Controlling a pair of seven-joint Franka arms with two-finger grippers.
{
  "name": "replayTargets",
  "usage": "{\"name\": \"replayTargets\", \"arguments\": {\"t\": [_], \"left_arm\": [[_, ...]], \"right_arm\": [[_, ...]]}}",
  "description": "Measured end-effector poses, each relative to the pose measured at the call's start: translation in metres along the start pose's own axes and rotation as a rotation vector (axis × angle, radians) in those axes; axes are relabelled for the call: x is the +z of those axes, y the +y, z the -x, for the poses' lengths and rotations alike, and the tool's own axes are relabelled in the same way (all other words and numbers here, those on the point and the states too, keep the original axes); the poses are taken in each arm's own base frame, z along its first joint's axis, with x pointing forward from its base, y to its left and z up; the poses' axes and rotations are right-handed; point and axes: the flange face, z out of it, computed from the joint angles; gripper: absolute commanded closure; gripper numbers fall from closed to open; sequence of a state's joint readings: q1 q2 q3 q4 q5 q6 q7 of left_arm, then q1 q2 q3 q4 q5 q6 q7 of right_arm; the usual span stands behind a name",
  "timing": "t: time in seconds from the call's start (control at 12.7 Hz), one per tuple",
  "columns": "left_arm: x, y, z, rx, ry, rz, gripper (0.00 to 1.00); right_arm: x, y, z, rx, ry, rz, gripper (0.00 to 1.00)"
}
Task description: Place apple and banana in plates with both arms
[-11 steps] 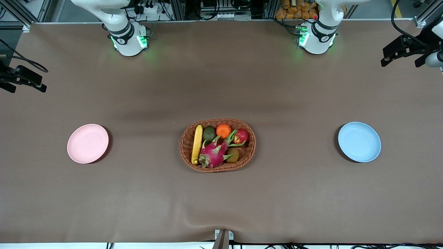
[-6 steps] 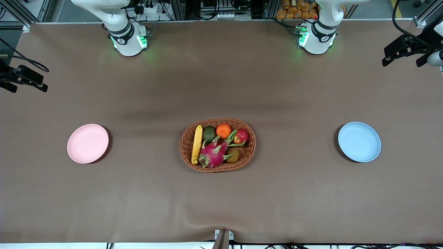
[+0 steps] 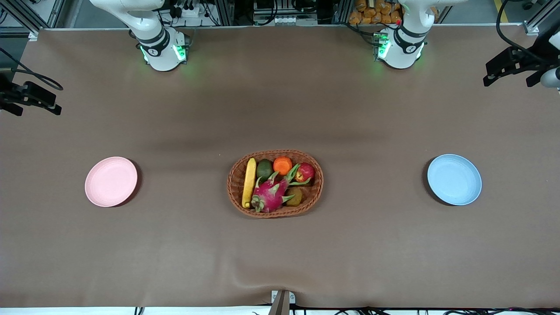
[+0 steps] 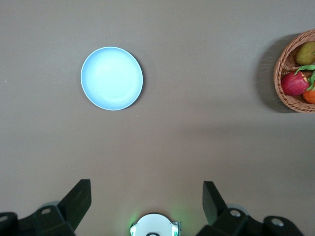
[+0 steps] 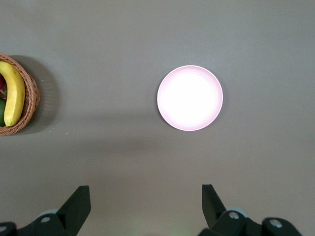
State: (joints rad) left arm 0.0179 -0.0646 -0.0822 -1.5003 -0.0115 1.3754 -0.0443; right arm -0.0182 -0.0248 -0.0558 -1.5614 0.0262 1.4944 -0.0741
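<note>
The red apple (image 3: 305, 172) (image 4: 294, 82) and the yellow banana (image 3: 249, 181) (image 5: 15, 91) lie in the wicker basket (image 3: 320, 183) at mid-table, the banana along the rim toward the right arm's end. The pink plate (image 3: 111, 181) (image 5: 190, 98) lies bare toward the right arm's end. The blue plate (image 3: 454, 179) (image 4: 111, 78) lies bare toward the left arm's end. My left gripper (image 3: 506, 81) (image 4: 145, 187) hangs open high over the table's edge at its own end. My right gripper (image 3: 36, 111) (image 5: 145, 189) hangs open over its end. Neither holds anything.
An orange (image 3: 282, 165), a green avocado (image 3: 264, 168), a magenta dragon fruit (image 3: 270, 194) and a brown kiwi (image 3: 295, 197) share the basket. The arm bases (image 3: 162, 50) (image 3: 400, 48) stand at the table's edge farthest from the front camera. A camera mount (image 3: 282, 302) sits at the nearest edge.
Both grippers have drifted only slightly above their ends of the table. Fruit, basket and plates have not moved.
</note>
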Motion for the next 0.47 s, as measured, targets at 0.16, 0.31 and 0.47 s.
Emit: {"name": "replayTargets", "arguments": {"t": [0.16,0.31,0.47], "left_arm": [[0.016,0.018,-0.019,-0.058,0.01,0.007,0.0],[0.051,0.067,-0.051,-0.181,0.019,0.019,0.0],[0.1,0.127,-0.081,-0.335,0.018,0.039,0.0]], "right_arm": [[-0.002,-0.004,0.001,-0.009,0.0,0.0,0.0],[-0.005,-0.017,0.001,-0.037,0.006,0.002,0.0],[-0.006,-0.036,0.002,-0.072,0.009,0.004,0.0]]}}
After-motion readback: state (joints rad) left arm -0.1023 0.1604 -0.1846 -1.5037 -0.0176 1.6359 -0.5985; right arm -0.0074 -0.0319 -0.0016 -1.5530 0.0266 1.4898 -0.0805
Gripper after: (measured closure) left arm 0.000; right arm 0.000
